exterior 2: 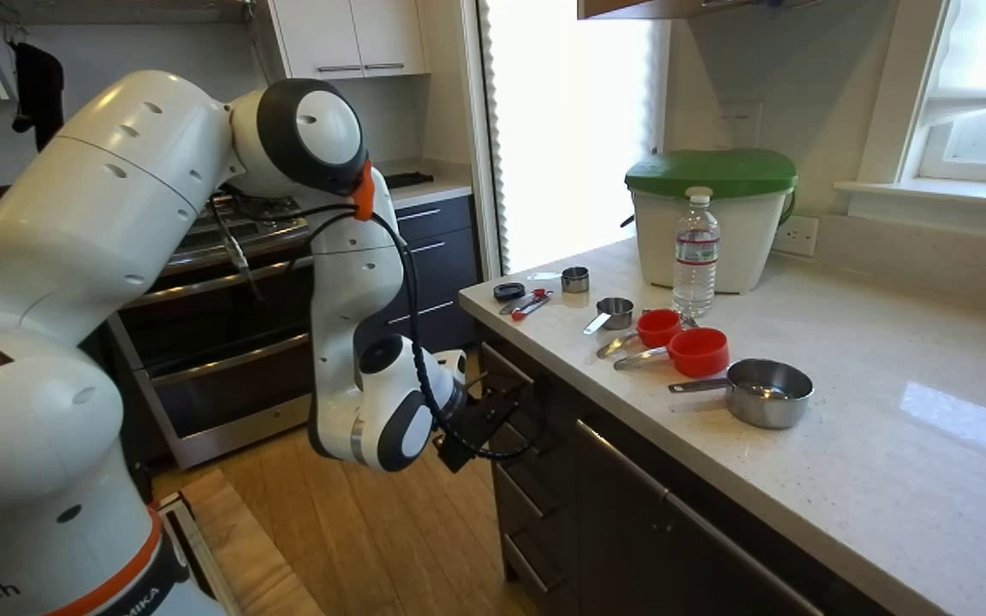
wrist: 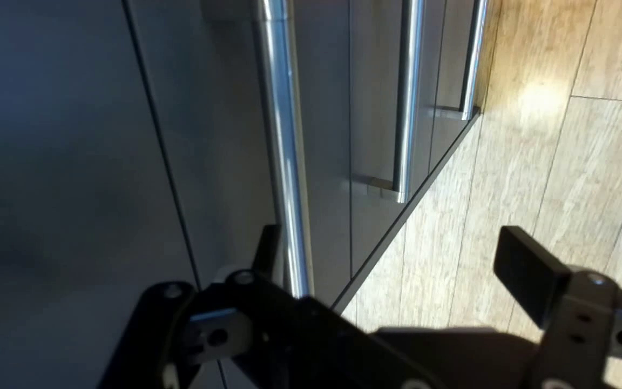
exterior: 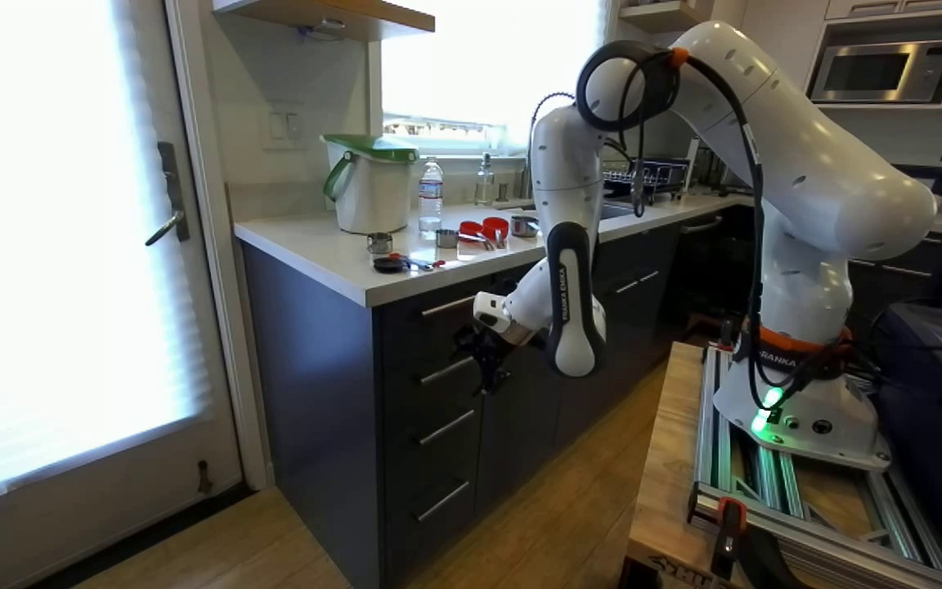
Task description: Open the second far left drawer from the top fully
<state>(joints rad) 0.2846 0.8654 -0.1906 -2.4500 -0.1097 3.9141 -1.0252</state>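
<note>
The second drawer from the top has a flat dark charcoal front (exterior: 436,397) and stands shut in the left stack. Its silver bar handle (exterior: 443,372) shows in an exterior view; in the wrist view its handle (wrist: 288,173) runs down beside my left finger. My gripper (wrist: 397,262) is open, its fingers wide apart with nothing held. The handle's near end lies just inside the left finger; I cannot tell whether they touch. The right finger is over the floor. In an exterior view the gripper (exterior 2: 489,419) hides part of this drawer. The drawer's inside is hidden.
The top drawer handle (exterior: 448,306) is above; the third drawer handle (exterior: 445,427) and bottom handle (exterior: 442,501) are below. The white countertop (exterior 2: 870,453) overhangs the drawers, bearing measuring cups, a bottle (exterior 2: 696,257) and a green-lidded bin (exterior 2: 707,222). A cable loops by the gripper.
</note>
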